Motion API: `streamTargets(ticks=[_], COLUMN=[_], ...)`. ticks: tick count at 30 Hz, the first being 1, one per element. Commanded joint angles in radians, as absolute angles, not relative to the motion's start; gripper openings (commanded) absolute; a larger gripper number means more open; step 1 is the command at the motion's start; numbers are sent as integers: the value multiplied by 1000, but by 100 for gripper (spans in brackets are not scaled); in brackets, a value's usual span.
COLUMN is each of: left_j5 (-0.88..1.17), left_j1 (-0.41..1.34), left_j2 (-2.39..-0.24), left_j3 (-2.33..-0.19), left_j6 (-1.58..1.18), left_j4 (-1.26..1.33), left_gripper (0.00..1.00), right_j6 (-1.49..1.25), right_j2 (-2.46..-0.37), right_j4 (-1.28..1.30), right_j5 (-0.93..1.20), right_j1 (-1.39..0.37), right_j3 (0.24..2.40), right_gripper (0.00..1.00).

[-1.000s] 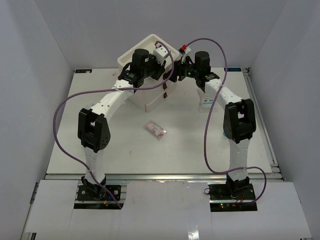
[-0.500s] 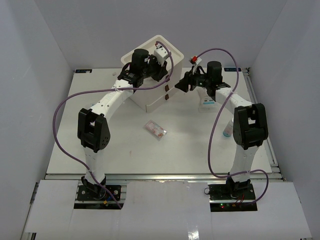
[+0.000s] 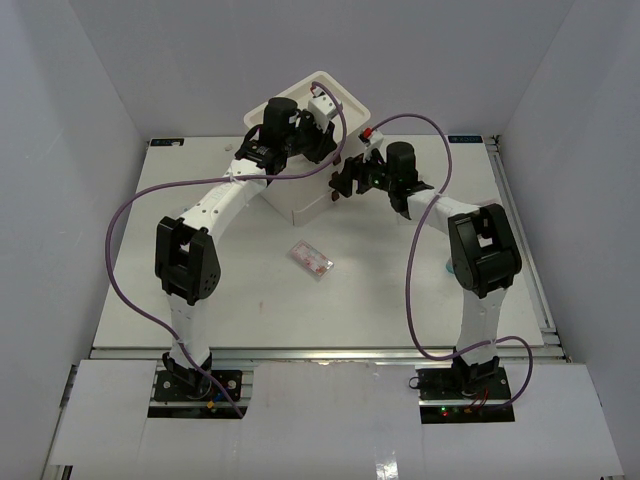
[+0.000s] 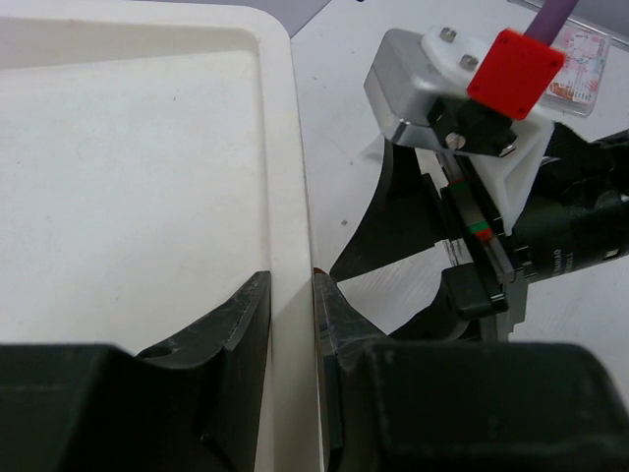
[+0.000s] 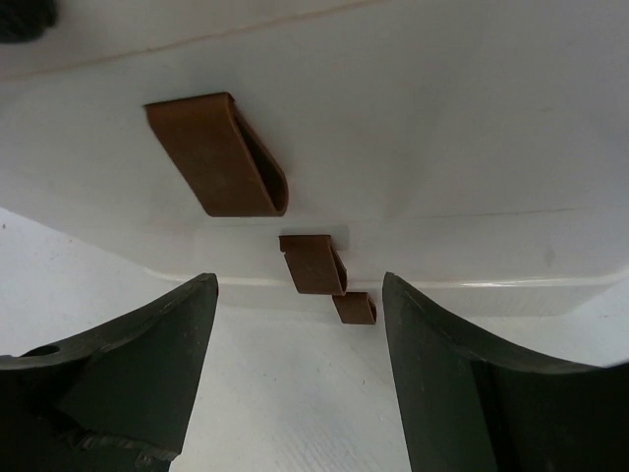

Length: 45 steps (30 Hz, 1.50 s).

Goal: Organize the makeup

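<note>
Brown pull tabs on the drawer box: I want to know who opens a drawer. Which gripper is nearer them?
Right. The right gripper faces the brown tabs, jaws open, just short of them; the left gripper clamps the top rim of the drawer box.

Robot lab cell: white panel walls (image 3: 80,100), arms (image 3: 215,205) bolted to aluminium rail (image 3: 320,353).

Ahead of the black right gripper (image 5: 297,282), the box (image 5: 452,128) is cream and its three loop pulls (image 5: 221,152) are brown. To the left of that gripper, the flat case (image 3: 311,259) is clear with pink inside.
</note>
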State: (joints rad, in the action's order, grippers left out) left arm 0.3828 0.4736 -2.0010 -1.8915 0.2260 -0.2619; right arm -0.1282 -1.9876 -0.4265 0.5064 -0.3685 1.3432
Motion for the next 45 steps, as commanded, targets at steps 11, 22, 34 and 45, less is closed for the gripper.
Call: streamTargets(ticks=[11,22,34,45], left_j5=[502,490,478,477], left_j1=[509,509,487,477], left_j2=[-1993,-1999,-1997,-2015], left_j3=[-1902,-1907,-1896,-1893], left_j6=[188,178,142,127], left_j4=[-379,-375,-370,-356], left_gripper=[13,13,13,13], right_j6=[-176,-161,-46,31], right_j2=[-2062,-2005,-1700,-1491], right_j4=[-534,-573,-582,-453], right_j5=[403,482,525,542], right_j1=[-390,-390,-362,-347], right_j3=[1416,1359,1021,863], right_gripper=[54,14,8,8])
